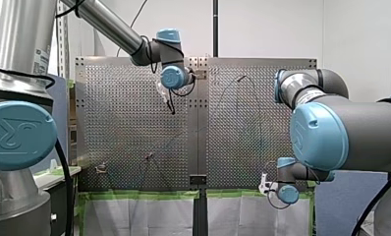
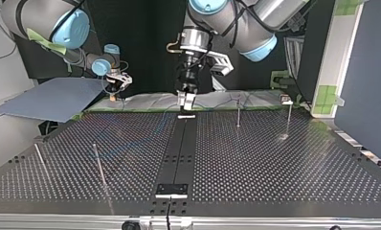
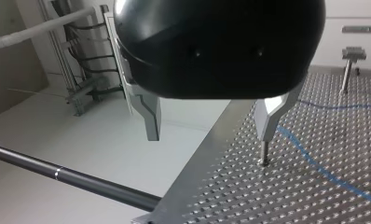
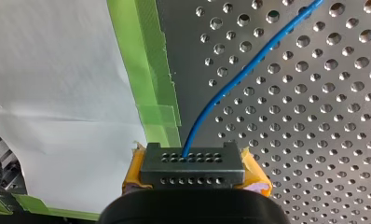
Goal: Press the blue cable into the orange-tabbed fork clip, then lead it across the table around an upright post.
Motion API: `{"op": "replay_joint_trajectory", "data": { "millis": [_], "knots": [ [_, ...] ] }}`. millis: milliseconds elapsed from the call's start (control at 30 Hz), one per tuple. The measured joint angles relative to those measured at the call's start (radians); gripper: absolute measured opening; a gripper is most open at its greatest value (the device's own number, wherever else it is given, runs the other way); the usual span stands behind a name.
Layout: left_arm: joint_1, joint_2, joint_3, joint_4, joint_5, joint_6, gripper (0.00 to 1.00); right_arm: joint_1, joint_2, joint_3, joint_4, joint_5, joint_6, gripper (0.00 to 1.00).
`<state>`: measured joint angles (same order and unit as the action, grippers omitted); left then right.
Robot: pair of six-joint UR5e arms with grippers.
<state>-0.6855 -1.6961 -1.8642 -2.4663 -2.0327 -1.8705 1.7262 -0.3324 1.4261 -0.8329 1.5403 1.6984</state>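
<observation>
The blue cable (image 4: 230, 79) runs out over the perforated table from between the yellow pads (image 4: 256, 175) of my right gripper (image 4: 195, 172), which is shut on its end at the taped table edge. In the front view this gripper (image 1: 264, 186) sits at the table's bottom right corner. My left gripper (image 3: 209, 137) hangs open and empty above the table's edge, one metal finger (image 3: 267, 116) just over a short post (image 3: 264, 154). The cable (image 3: 314, 161) passes beside that post. A small clip on a stem (image 3: 354, 52) stands further off; its tab colour does not show.
Thin upright posts (image 2: 98, 165) (image 2: 238, 112) stand on the table, and another stem with a clip (image 2: 287, 103) is at the top view's far right. A dark bar (image 3: 81, 179) runs below the table edge. Green tape (image 4: 155, 93) lines the edge by my right gripper.
</observation>
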Motion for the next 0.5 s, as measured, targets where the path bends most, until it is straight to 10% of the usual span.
{"op": "replay_joint_trajectory", "data": {
  "millis": [500],
  "knots": [
    [0.028, -0.041, -0.149, 0.149, 0.035, -0.122, 0.99, 0.002, 0.000, -0.001, 0.002, 0.000, 0.000, 0.00]
  ]
}}
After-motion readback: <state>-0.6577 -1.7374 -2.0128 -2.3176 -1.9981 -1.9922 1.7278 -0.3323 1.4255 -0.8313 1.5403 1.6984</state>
